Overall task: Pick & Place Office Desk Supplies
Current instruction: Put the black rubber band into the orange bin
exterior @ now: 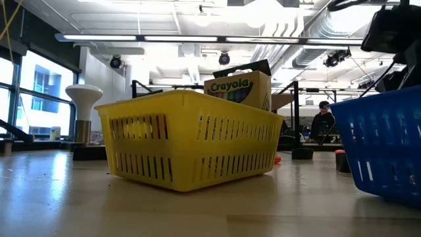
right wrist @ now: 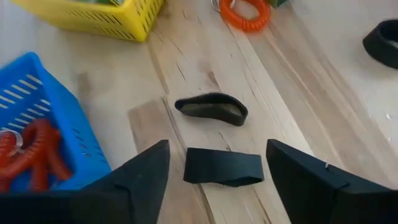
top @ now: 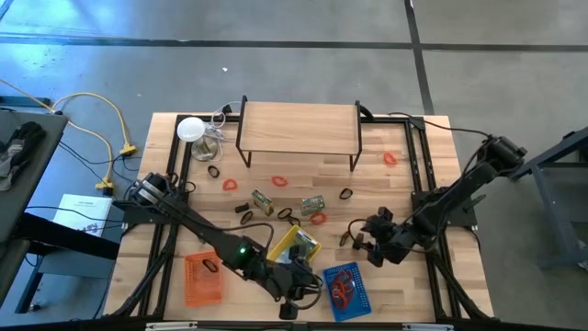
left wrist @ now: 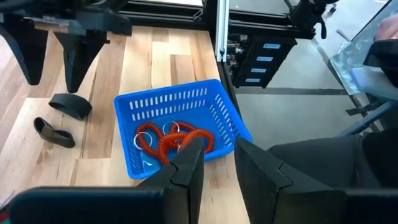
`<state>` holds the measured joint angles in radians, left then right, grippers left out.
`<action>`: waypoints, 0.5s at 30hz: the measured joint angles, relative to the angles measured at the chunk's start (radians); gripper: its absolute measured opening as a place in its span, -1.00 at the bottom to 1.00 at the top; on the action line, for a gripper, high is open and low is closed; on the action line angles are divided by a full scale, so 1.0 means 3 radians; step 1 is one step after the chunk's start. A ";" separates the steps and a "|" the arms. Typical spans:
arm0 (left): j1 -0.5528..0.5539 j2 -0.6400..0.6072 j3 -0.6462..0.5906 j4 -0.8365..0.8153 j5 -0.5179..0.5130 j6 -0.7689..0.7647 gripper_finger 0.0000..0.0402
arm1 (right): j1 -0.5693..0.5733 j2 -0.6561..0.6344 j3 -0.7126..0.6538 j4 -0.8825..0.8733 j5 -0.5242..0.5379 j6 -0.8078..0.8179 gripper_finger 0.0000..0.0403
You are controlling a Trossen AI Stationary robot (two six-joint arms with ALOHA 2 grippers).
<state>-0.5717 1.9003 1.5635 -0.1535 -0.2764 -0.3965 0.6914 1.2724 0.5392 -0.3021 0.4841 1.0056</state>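
Lying between open right gripper [right wrist: 217,171] jaws | black band [right wrist: 222,168] | on table [right wrist: 292,81]

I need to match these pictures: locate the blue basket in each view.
High: blue basket, bottom centre-right.
Low: right edge.
Left wrist: centre, holding red loops.
Right wrist: left edge.
Shared landmark: yellow basket beside it.

Baskets [top: 347,290]: three along the near table edge, one holding coiled loops [left wrist: 174,138].
Shelf [top: 299,129]: at far edge.
Bands [right wrist: 211,107]: two beside right gripper [right wrist: 217,180].
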 joint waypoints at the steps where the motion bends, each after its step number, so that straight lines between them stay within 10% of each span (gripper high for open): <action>1: -0.0009 0.0000 0.0000 0.0000 0.0000 0.0000 -0.57 | 0.0001 0.0047 0.0000 0.0002 -0.0024 0.0005 0.31; 15: -0.0076 0.0000 -0.0005 0.0000 0.0000 0.0111 -0.57 | -0.0189 0.0881 0.0018 0.0213 -0.0107 -0.0250 0.48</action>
<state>-0.5946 1.9003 1.5620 -0.1535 -0.2764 -0.3634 0.6347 1.5367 0.5446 -0.2382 0.4520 0.9305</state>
